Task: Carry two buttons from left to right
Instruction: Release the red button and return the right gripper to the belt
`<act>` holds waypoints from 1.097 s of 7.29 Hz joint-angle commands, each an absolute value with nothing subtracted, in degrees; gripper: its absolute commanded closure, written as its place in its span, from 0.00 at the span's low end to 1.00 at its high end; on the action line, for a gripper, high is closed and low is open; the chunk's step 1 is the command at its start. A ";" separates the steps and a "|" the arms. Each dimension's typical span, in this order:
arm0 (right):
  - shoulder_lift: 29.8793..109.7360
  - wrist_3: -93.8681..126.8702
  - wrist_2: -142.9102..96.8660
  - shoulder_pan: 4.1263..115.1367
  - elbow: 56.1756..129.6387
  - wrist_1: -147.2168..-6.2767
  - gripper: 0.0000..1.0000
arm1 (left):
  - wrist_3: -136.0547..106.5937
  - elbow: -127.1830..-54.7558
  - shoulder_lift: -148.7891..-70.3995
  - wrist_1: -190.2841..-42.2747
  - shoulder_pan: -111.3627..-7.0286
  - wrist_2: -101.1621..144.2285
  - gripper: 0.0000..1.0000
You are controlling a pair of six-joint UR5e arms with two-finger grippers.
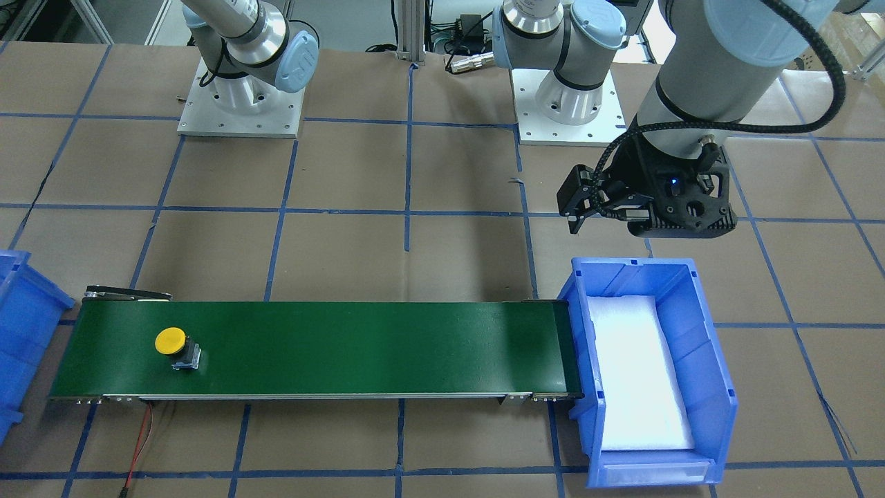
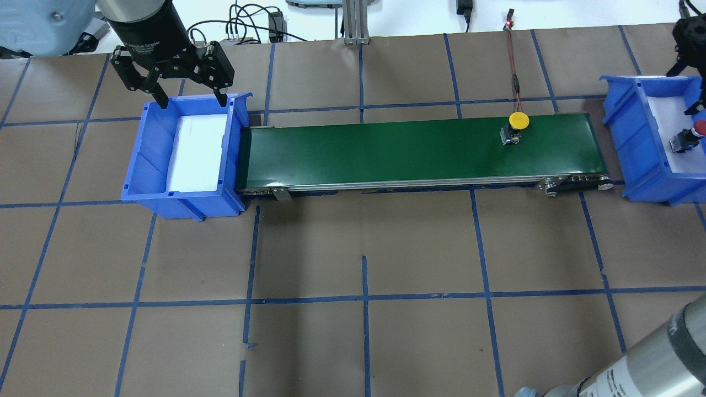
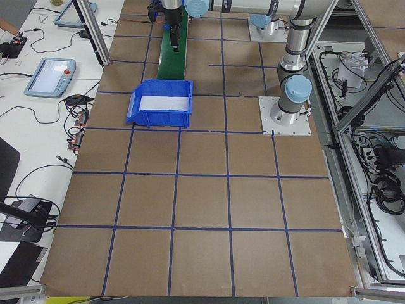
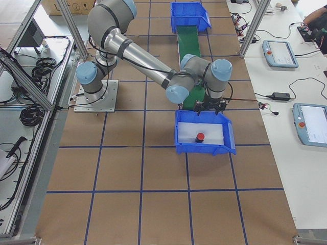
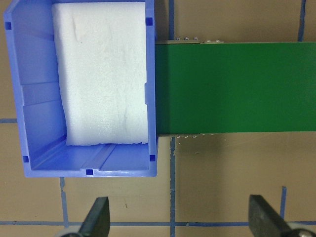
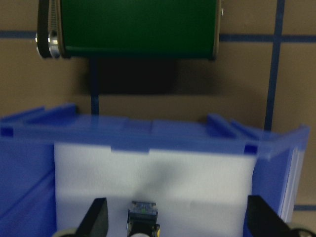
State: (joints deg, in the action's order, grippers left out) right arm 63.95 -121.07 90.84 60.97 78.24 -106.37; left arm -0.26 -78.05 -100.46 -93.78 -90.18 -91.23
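Overhead exterior view: green conveyor belt (image 2: 386, 151) lies across the table (image 2: 358, 331), running 9 to 3 o'clock. Yellow button (image 2: 517, 124) sits on the belt close to its 3 o'clock end, near the belt's 12 o'clock edge, cap above the grey base. No gripper is touching it.

Right blue bin (image 2: 634, 138) is just past the belt's 3 o'clock end, lined with a right foam pad (image 2: 670, 118). Red button (image 2: 686, 139) rests on that pad inside the bin. Can't tell if it is upright or tilted.

Left blue bin (image 2: 143, 165) butts against the belt's 9 o'clock end, with a left foam pad (image 2: 196, 151) inside.

Left gripper (image 2: 192, 102) hangs over the left bin's 12 o'clock rim, fingers spread wide and nothing held. Left wrist view agrees: both fingertips (image 5: 96, 217) are far apart over bare table.

Right gripper (image 6: 177, 219) hovers over the right bin, mostly cut off at the 3 o'clock edge of the overhead view. In the right wrist view its fingers are wide apart, with the red button between them, nearer the 9 o'clock finger and touching neither. That view is blurry.

Red-black wire (image 2: 514, 77) runs from the belt's 12 o'clock edge toward the table's 12 o'clock edge.
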 commanded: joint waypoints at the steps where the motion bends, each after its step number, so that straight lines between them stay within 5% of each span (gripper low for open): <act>1: 65.39 -116.46 90.18 66.70 82.68 -106.51 0.00 | -0.26 -78.05 -100.46 -93.78 -90.18 -91.23 0.00; 8: 64.60 -111.19 87.98 72.84 88.59 -114.08 0.00 | -0.26 -78.13 -100.46 -93.78 -90.18 -91.23 0.00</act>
State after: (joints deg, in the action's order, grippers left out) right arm 64.54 -112.22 87.82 71.02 88.10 -113.47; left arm -0.26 -78.12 -100.45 -93.78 -90.18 -91.23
